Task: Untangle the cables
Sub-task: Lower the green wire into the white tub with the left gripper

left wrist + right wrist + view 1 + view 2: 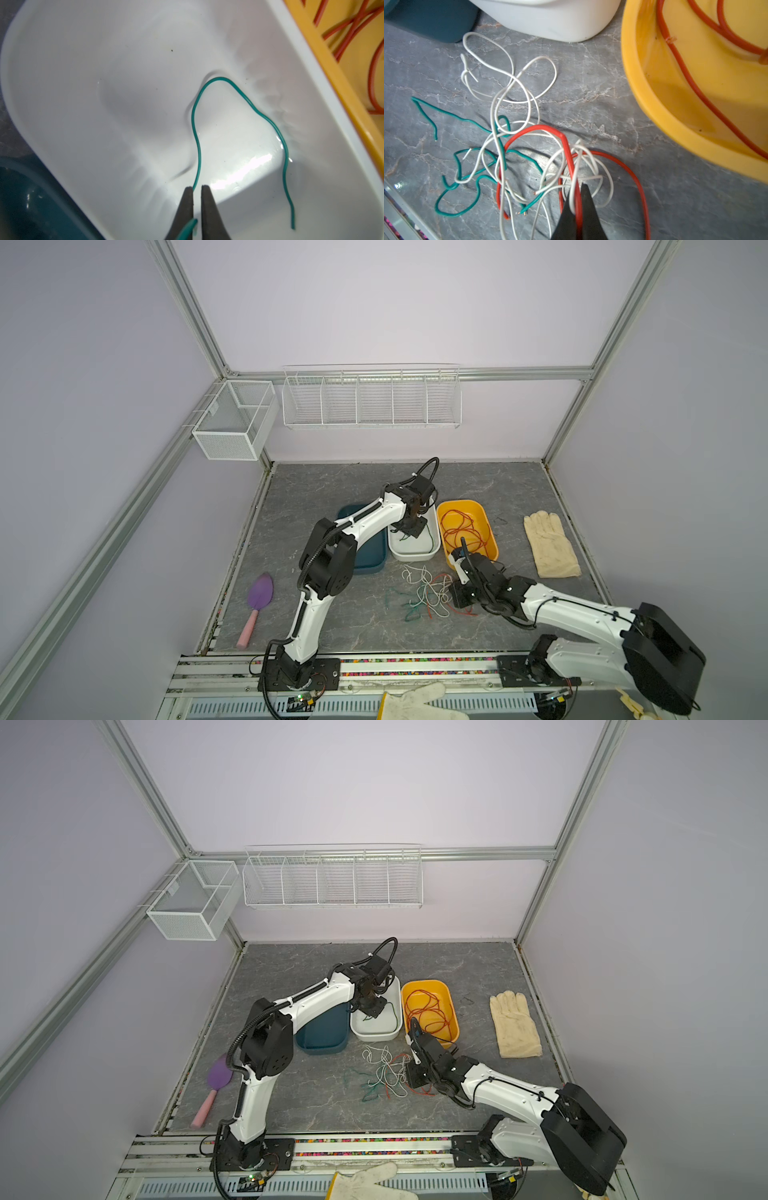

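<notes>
1. One red-orange cable (461,531) lies coiled in the yellow tray (459,503), seemingly sorted by colour.
2. The left end effector (197,188) hangs in the white tray (83,93), jaws a crack apart, a green cable (196,133) slack between them, likely being dropped there.
3. The right end effector (577,193), closed tight, pinches a red cable (565,145) in the tangle (428,593) on the table (374,639), probably to draw it from the white strands (512,79).
</notes>
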You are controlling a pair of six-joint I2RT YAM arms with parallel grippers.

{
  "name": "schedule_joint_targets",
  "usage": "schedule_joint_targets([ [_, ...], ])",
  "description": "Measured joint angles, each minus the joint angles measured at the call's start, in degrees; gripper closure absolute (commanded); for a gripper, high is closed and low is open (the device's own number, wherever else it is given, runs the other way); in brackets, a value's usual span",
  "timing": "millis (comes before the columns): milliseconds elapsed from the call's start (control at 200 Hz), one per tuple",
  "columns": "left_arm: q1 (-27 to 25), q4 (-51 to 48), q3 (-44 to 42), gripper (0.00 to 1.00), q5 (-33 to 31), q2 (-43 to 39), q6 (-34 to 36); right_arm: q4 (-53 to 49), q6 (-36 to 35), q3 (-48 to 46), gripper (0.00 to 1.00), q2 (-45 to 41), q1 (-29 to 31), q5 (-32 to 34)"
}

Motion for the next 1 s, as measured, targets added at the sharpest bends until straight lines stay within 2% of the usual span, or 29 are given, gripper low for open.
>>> schedule_joint_targets([
  [250, 0.0, -1.4, 1.0, 0.74, -0.2, -0.1, 0.0, 0.0, 0.0, 0.0, 0.94, 0.0, 0.0, 0.0],
  [440, 0.0, -2.2, 1.9, 0.6, -0.2, -0.8, -0.2, 0.0, 0.0, 0.0, 0.94, 0.0, 0.0, 0.2],
  [640, 0.0, -3.7, 4.4, 0.5, -0.2, -0.9, -0.7, 0.0, 0.0, 0.0, 0.94, 0.0, 0.0, 0.2],
  [1000, -0.3, -5.3, 6.3, 0.51, 0.3, -1.0, -1.2, 0.0, 0.0, 0.0, 0.94, 0.0, 0.0, 0.2],
])
